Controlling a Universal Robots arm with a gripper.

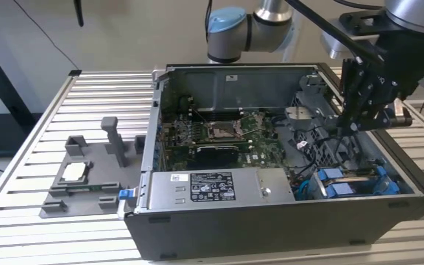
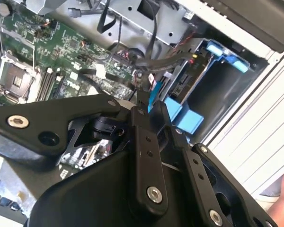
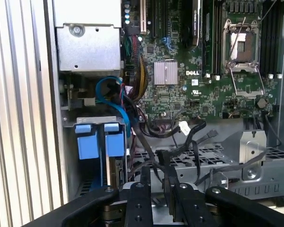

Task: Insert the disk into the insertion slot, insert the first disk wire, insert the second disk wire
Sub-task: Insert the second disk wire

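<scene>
The disk (image 1: pixel 346 182) lies in the insertion slot (image 1: pixel 386 185) at the case's front corner, on the exterior view's right. Its blue end tabs (image 3: pixel 97 142) face up, and one blue tab (image 2: pixel 187 118) sits just beyond my fingers. My gripper (image 1: pixel 342 130) hangs inside the case, a little above and behind the disk. In both wrist views its black fingers (image 3: pixel 144 194) stand slightly apart, with a thin black disk wire (image 3: pixel 163 157) between them. That wire (image 2: pixel 143 87) runs from the fingertips toward the bundle of cables beside the disk.
The open computer case (image 1: pixel 271 232) rests on a slatted metal table (image 1: pixel 20 221). Inside are the green motherboard (image 1: pixel 220 135) with its square processor socket (image 3: pixel 241 45) and a silver power-supply box (image 1: pixel 212 187). A grey fixture (image 1: pixel 86 182) stands outside the case on the exterior view's left.
</scene>
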